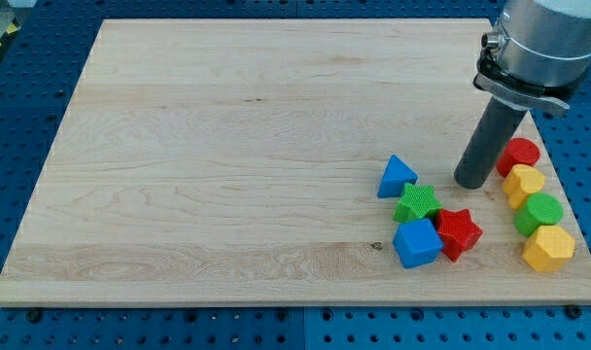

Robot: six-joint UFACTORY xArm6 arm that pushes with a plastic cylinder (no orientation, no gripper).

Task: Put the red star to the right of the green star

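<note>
Beside the red cylinder, apart from the green plastic star point(417, 203), my bare, fingerless tip point(469, 183) rests.

the red star point(459, 232) lies flat, touching the green star point(418, 203) at that star's lower right, near the view's bottom right.

Robotics lab; wooden board point(227, 146) on blue perforated bench point(23, 87), robot arm point(538, 44)
</note>
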